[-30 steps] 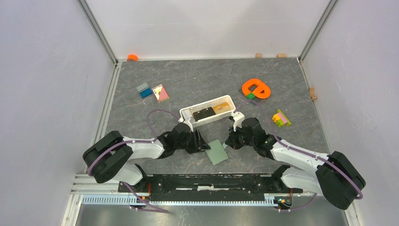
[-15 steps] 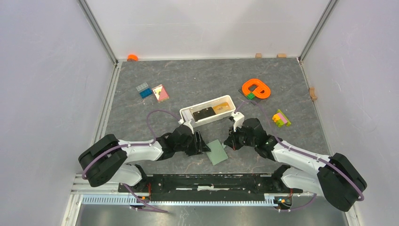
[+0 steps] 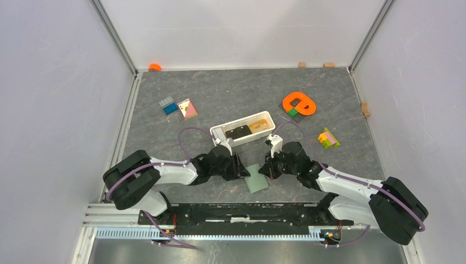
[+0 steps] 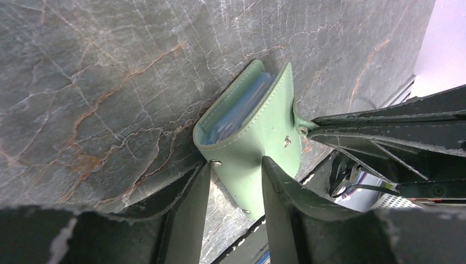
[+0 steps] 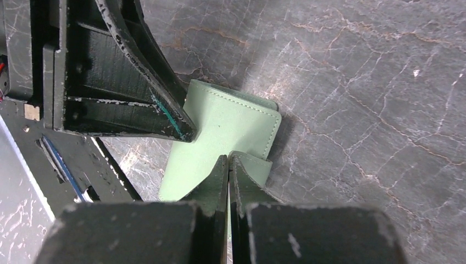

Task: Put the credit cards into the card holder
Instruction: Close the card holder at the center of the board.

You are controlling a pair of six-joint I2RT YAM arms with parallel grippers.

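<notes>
The card holder (image 3: 256,177), a sage-green wallet, lies on the grey mat between my two grippers. In the left wrist view it (image 4: 258,132) is partly open, with pale blue showing inside. My left gripper (image 4: 235,163) is open, its jaws on either side of the wallet's near edge. My right gripper (image 5: 228,158) is shut on the wallet's green strap, with the wallet's body (image 5: 225,121) just beyond it. The credit cards, a black one (image 3: 237,132) and a tan one (image 3: 258,127), lie in the white tray (image 3: 220,131) behind the grippers.
An orange plastic piece (image 3: 299,103) and a yellow-pink block toy (image 3: 328,138) sit at the right. Blue blocks (image 3: 168,105) and a pink-yellow tile (image 3: 187,108) sit at the back left. An orange cap (image 3: 155,67) is in the far left corner.
My left gripper has moved right up to the wallet's edge. My right gripper has moved left and nearer, onto the wallet's strap. The wallet has shifted slightly.
</notes>
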